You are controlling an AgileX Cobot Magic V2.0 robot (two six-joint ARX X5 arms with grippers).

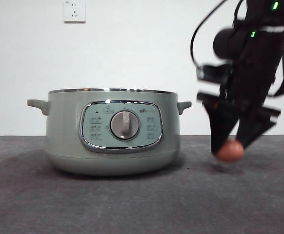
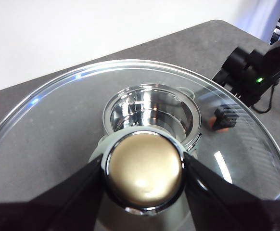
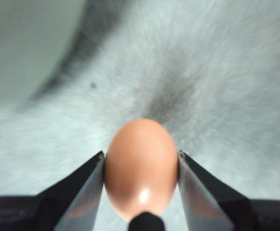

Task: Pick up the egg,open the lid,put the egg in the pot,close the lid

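The right gripper (image 1: 230, 146) is nearest the front camera, coming down from the two o'clock corner of the front view with its two black jaws clamped on the small smooth reddish-brown oval egg (image 1: 230, 151); the right wrist view shows the egg (image 3: 141, 166) squeezed between both jaws, and its blurred shadow on the dark grey table (image 1: 142, 204) suggests it hangs just clear of the surface. At about nine o'clock from the egg, well apart from it, stands the large round pale sage-green electric pot (image 1: 111, 136) with its silver centre dial, and its top is open. Farther off and higher, out of the front view, the left gripper (image 2: 144, 175) holds the round glass lid (image 2: 58, 125) with the shiny steel rim by its knob (image 2: 144, 174), which looks golden in this light, jaws closed on either side; through the glass the pot's bright interior (image 2: 152, 113) lies below. So the egg is picked and the lid is off; the step in hand is carrying the egg to the pot. The next move calls for lifting the egg above the rim, swinging toward nine o'clock and lowering gently before release, while the lid keeps clear.
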